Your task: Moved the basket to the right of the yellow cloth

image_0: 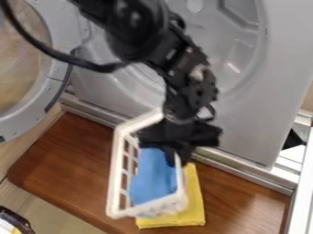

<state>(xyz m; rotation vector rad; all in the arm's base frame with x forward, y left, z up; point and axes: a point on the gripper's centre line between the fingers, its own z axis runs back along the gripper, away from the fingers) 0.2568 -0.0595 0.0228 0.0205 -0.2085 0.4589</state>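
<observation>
Recorded a brown wooden board [67, 151] as work surface, set in front of a grey machine panel [263, 109]. Found the white basket [116, 169] at mid-board, overlapping the left part of the yellow cloth [195, 196] in the camera view; could not tell whether touching it. Noted a blue cloth [153, 178] inside. Observed the gripper [177, 157] above the basket's right side, toward the machine, narrowed and pinching the rim. Traced the black arm [137, 27] up to the top edge, with a black cable [85, 64] curving left. Logged an open round door [36, 107] at upper left.
</observation>
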